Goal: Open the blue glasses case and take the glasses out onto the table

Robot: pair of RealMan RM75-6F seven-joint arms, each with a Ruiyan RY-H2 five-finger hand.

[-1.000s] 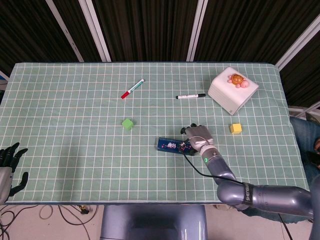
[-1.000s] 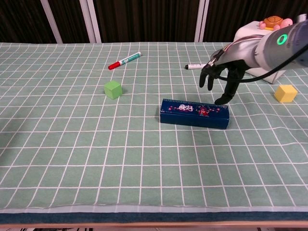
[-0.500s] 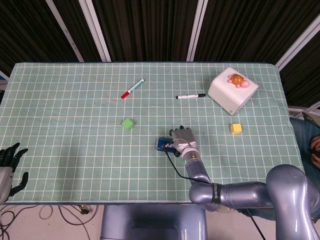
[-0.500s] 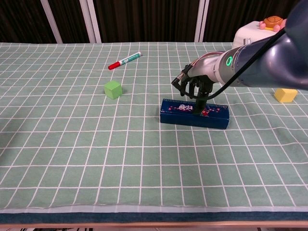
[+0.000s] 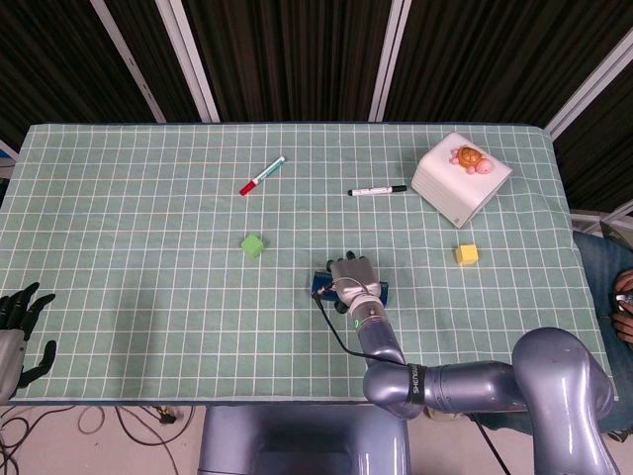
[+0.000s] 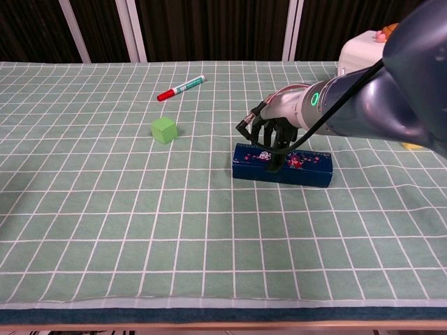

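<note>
Blue case: the blue glasses case [image 6: 282, 165] lies closed and flat, centre-right in the chest view, long side toward the camera.
Right hand: the right hand [image 6: 269, 132] is over the case's left half, fingers [image 6: 277, 155] curled down with tips on the lid; it grips nothing.
Head view only: the left hand [image 5: 18, 322] rests at the lower-left corner, fingers spread, holding nothing; here the right hand [image 5: 354, 279] hides most of the case [image 5: 321, 284].
Chest view only: the case's front wall and printed lid.
Room: bare green checked cloth [image 5: 148, 267] left of and in front of the case; table edges well apart from it.
Count: two markers, red marker [image 5: 262, 175] and black marker [image 5: 377, 189]; two cubes, green cube [image 5: 253, 244] and yellow cube [image 5: 466, 254]; one white box [image 5: 460, 184] with one toy turtle [image 5: 469, 157], upper right.
</note>
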